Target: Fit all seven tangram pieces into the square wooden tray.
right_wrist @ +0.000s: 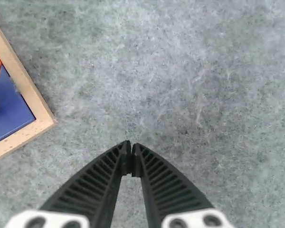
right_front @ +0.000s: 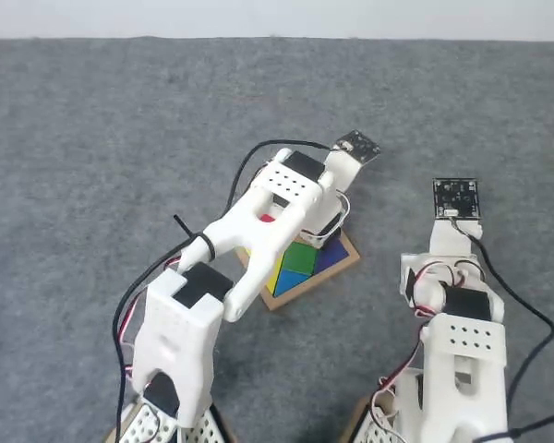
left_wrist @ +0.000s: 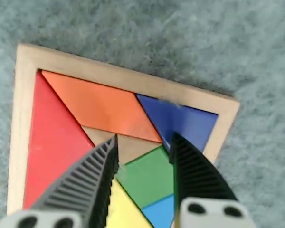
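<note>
The square wooden tray (left_wrist: pixel 118 73) lies on the grey carpet with coloured tangram pieces in it: a red triangle (left_wrist: pixel 50 142), an orange piece (left_wrist: pixel 99 107), a dark blue triangle (left_wrist: pixel 185 121), a green square (left_wrist: pixel 147 178), a yellow piece (left_wrist: pixel 121 209) and a light blue piece (left_wrist: pixel 159 211). A small triangle of bare wood (left_wrist: pixel 130 147) shows between orange and green. My left gripper (left_wrist: pixel 143 146) hangs open just above that bare spot, holding nothing. My right gripper (right_wrist: pixel 131 145) is shut and empty over bare carpet, beside the tray's corner (right_wrist: pixel 26 92).
From above, the left arm (right_front: pixel 258 231) stretches over the tray (right_front: pixel 349 260) and covers most of it. The right arm (right_front: pixel 457 305) stands to the tray's right. Grey carpet (right_front: pixel 102 138) lies open on all sides; a pale wall edge runs along the back.
</note>
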You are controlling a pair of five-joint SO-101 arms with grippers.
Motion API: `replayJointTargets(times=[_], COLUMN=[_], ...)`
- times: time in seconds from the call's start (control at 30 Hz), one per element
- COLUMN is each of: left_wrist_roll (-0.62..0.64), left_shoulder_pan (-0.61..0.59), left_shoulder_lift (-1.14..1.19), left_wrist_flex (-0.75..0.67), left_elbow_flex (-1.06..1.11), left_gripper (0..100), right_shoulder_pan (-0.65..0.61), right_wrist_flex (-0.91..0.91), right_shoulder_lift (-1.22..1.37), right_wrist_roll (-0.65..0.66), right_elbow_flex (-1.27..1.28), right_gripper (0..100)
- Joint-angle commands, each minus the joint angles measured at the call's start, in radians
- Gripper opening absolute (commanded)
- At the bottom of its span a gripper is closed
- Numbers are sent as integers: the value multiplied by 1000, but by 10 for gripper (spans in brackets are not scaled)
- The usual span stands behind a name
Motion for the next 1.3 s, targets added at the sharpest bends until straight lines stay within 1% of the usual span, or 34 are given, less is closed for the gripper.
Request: replayJointTargets(times=[0.0,0.13,0.23,0.3,0.37,0.43,0.53,0.63,0.73,0.87,1.0,1.07,1.2,1.27], left_wrist_roll=[43,54,87,106,109,109,103,101,77,-20,-66,-74,-74,-74], left_shoulder_pan=[-18,-87,-181,-235,-272,-301,-341,-397,-473,-563,-637,-655,-651,-655], left_shoulder_lift=[-120,-301,-434,-519,-612,-717,-896,-1085,-1270,-1478,-1654,-1729,-1857,-1915], left_wrist_flex=[41,77,75,75,52,5,-110,-232,-316,-348,-350,-350,-353,-385], left_elbow_flex=[-7,2,31,67,134,240,473,728,934,1121,1257,1317,1454,1527], left_gripper=[173,173,172,168,143,128,126,126,123,123,123,123,123,123], right_shoulder_pan=[2,-4,-7,-21,-50,-77,-111,-168,-226,-239,-237,-236,-236,-236], right_wrist_flex=[12,24,39,48,74,104,142,183,231,303,315,317,315,317], right_shoulder_lift=[-27,-27,-47,-84,-142,-214,-341,-469,-582,-697,-768,-792,-826,-848], right_wrist_roll=[-11,-8,12,8,12,15,18,63,94,95,123,135,137,133], right_elbow_flex=[-35,-35,-35,-28,-11,11,51,103,157,178,218,245,298,313], right_gripper=[8,8,8,8,8,8,8,8,8,8,9,9,9,9])
